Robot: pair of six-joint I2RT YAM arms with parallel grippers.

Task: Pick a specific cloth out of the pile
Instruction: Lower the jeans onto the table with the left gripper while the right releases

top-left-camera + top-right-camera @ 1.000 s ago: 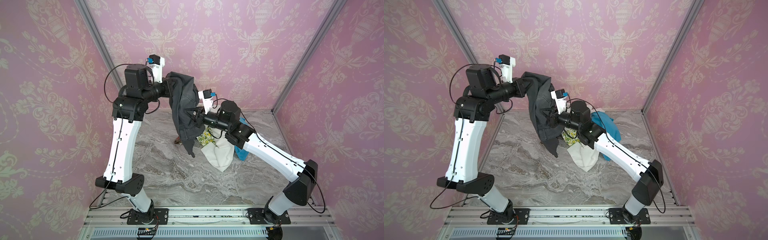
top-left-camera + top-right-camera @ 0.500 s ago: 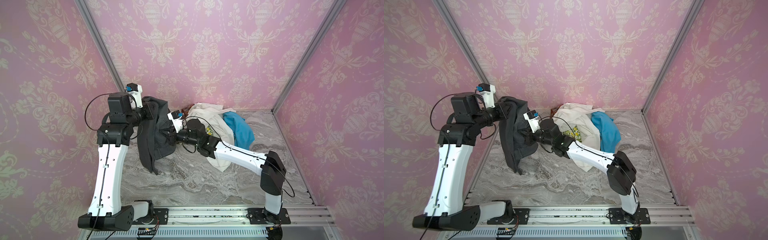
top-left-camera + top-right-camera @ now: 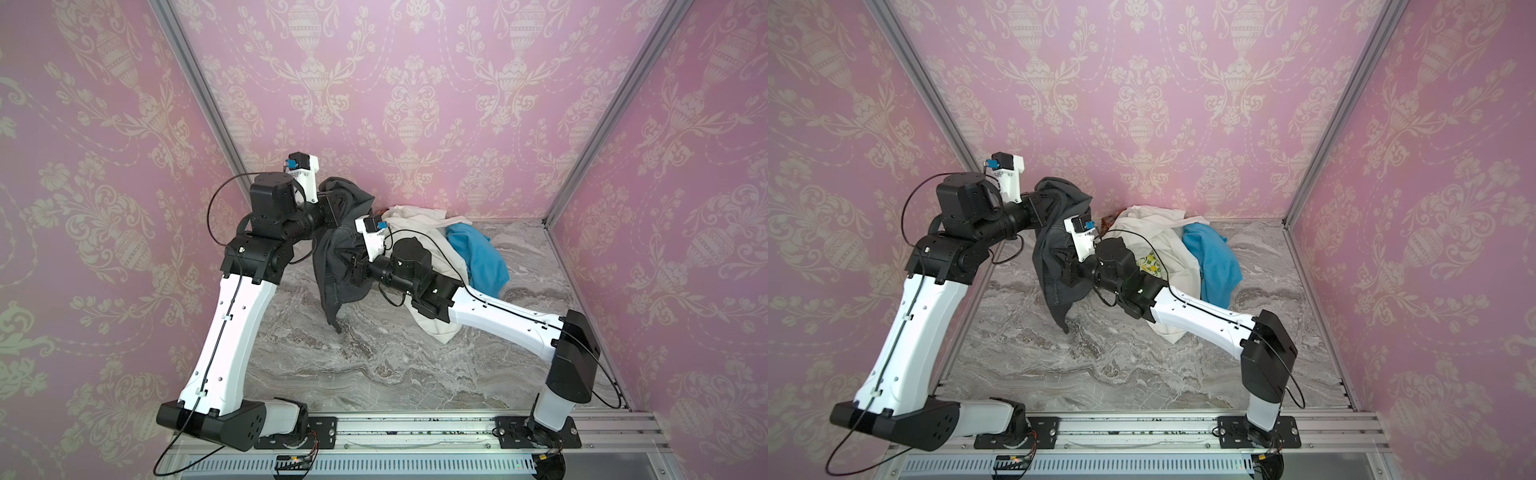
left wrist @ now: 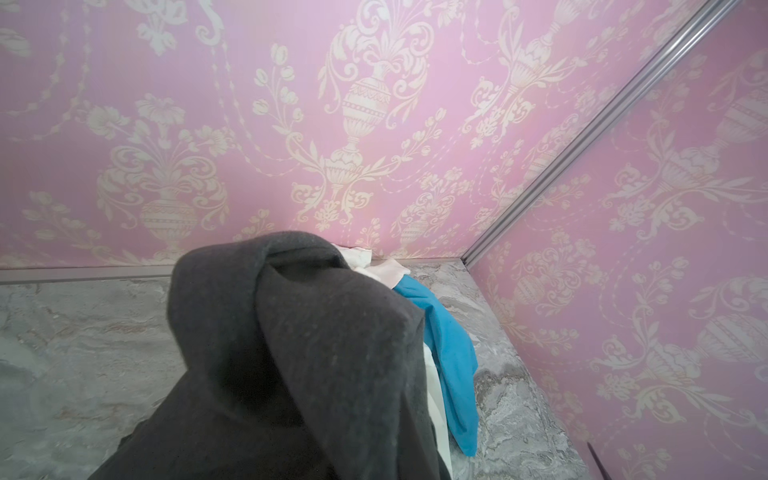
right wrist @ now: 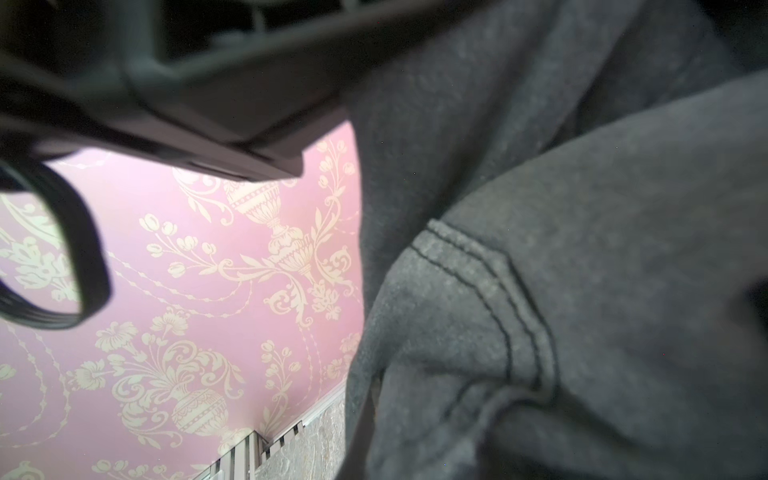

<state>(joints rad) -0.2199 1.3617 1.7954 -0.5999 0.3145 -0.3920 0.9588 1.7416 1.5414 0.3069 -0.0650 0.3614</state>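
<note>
Left jaws are pressed together, pinching the top of the cloth [image 3: 334,257]. The fabric drapes over them, so the tips themselves are hidden. Right jaws are closed too, pinching the same cloth lower down, below and just beside the left jaws. So the cloth hangs in the air between the two grips, with a narrow tail dropping under the right jaws toward the counter [image 3: 374,374]; can't tell if the tip touches. Handling guess: soft and limp, heavier than the other cloths, coarse denim-like weave, so not slippery. The double-stitched seam in the right wrist view is thick and should give a good bite; better to grip there or on a bunched fold than on a single layer. The pile [image 3: 419,220] sits behind the right jaws, on their wrist side: white sheet [image 3: 1154,224], blue cloth [image 3: 478,257], lemon-print fabric [image 3: 1150,264] and a sliver of plaid cloth [image 3: 1111,218]. The cloth looks apart from the pile now. The right forearm and its cable cross over the white sheet and could snag it. Nothing else is near the jaws.
</note>
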